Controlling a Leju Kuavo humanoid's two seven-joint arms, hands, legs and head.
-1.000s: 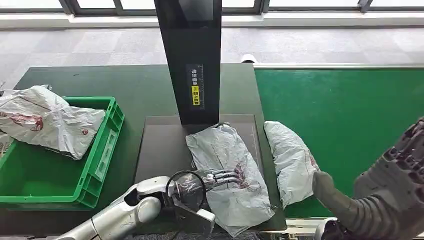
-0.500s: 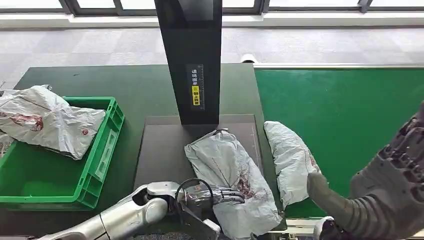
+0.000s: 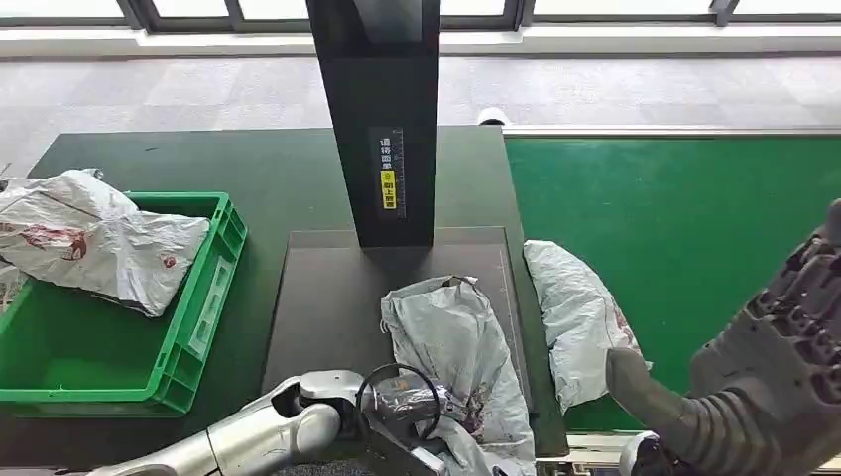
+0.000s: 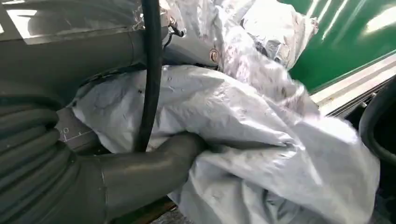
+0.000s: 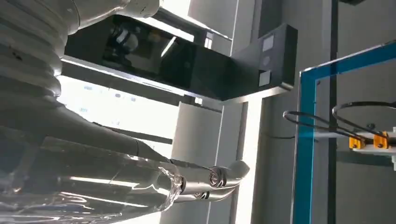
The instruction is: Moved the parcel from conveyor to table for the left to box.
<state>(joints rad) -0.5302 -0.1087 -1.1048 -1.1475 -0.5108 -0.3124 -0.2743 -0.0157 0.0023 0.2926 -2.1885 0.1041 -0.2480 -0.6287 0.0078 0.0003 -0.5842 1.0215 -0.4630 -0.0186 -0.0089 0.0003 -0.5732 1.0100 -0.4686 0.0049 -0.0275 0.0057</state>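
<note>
Look at the head view first: your left hand grips the crumpled grey plastic parcel at its near end, on the dark grey platform in front of the black upright post. The left wrist view adds what the head view hides — the thick grey thumb is pressed into the parcel's folds. A second grey plastic parcel lies just beside it, at the edge of the green conveyor belt. Your right hand is raised over the belt (the right wrist view shows its fingers loosely apart, holding nothing). The green plastic crate carries a third grey parcel draped over its rim.
</note>
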